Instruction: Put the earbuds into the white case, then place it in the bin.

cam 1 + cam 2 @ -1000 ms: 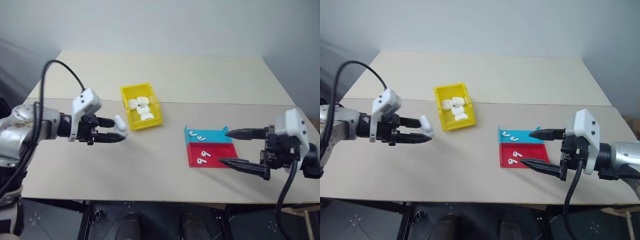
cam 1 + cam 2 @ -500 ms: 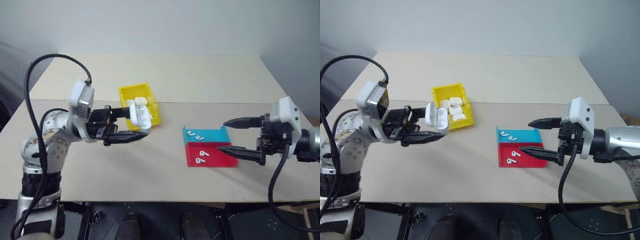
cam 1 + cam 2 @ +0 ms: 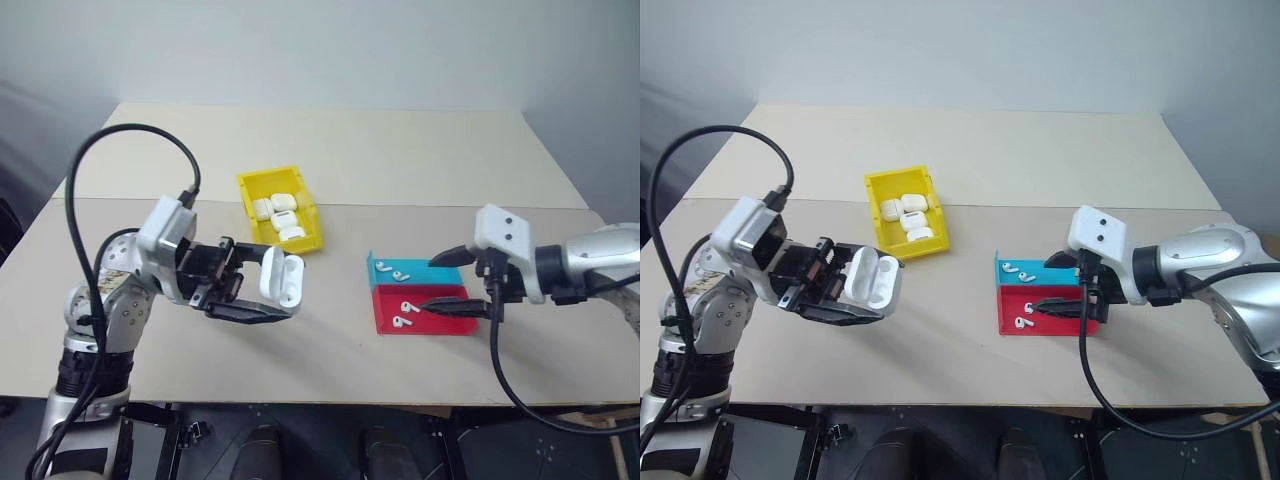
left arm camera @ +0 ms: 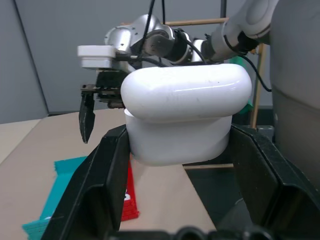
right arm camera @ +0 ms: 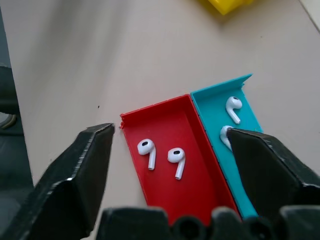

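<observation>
Two end effectors: left grasping white case, right spread above earbuds.

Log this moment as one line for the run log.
left claw: shut on open white case | right claw: open above red tray earbuds | bin: holds other cases

I see a beige desk carrying the yellow bin; well to the bin's right sit a teal tray and, touching it, a red tray.
</observation>
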Motion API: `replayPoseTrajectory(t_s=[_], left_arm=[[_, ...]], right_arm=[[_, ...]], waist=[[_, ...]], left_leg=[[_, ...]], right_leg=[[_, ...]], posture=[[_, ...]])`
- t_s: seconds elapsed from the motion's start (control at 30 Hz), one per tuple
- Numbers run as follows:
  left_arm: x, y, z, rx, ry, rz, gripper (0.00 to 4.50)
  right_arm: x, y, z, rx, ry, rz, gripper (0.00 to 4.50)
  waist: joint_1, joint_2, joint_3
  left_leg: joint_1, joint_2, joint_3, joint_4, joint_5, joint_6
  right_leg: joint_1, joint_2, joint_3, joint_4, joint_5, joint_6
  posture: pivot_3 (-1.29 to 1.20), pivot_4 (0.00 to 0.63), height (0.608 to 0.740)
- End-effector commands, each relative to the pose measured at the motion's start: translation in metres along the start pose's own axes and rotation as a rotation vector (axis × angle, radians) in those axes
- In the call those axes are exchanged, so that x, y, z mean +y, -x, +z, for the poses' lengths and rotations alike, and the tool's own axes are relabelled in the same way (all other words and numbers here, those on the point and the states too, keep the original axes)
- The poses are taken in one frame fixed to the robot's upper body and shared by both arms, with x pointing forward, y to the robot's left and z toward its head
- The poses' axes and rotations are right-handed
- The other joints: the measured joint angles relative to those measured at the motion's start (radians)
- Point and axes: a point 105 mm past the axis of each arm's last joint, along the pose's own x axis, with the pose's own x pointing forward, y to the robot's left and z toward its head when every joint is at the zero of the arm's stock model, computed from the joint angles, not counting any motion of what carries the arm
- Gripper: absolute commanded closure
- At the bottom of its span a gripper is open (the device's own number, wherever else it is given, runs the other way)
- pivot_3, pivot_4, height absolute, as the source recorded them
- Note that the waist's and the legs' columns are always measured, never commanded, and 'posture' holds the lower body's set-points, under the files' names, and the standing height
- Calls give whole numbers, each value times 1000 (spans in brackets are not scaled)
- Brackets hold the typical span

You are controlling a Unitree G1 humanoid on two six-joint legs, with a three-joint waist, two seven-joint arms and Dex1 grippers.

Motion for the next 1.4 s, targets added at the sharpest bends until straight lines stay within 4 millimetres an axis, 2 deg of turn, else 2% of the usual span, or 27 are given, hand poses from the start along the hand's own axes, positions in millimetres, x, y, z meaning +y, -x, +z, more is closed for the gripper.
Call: replayPoseTrajectory(t_s=[0.03,0.1,0.43,0.77,1.0,1.33,1.4], left_arm=[[-2,-7,2,31,-47,-62,1767],[-2,-9,0,31,-45,-81,1767],[-4,-16,-4,15,-63,-107,1767],[-8,-14,-4,53,-46,-101,1767],[-10,-16,-2,39,-53,-80,1767],[-10,-15,-3,49,-54,-51,1767],[-10,-15,-2,52,-55,-51,1767]], right_arm=[[-3,-3,-6,106,-5,-14,1616],[-4,-8,-9,158,-14,-3,2239],[-10,-39,-16,268,-37,3,2239],[-18,-65,-26,334,25,-36,2239],[-22,-73,-32,356,53,-40,2239],[-14,-82,-34,339,62,8,2239],[-13,-82,-35,340,63,11,2626]], waist=[[0,0,0],[-1,0,0],[-2,0,0],[-2,0,0],[-2,0,0],[-3,1,0],[-3,1,0]], left_leg=[[0,0,0,0,0,0],[0,0,0,0,0,0],[-1,0,0,0,0,0],[-4,0,0,0,0,0],[-5,0,0,0,0,0],[-4,0,0,0,0,0],[-4,0,0,0,0,0]], right_leg=[[0,0,0,0,0,0],[0,0,0,0,0,0],[-2,0,0,0,0,0],[-4,0,0,1,0,0],[-5,0,0,1,0,0],[-5,0,0,1,0,0],[-5,0,0,1,0,0]], posture=[[0,150,740],[0,150,740],[0,150,740],[0,150,740],[0,150,740],[0,150,740],[0,150,740]])
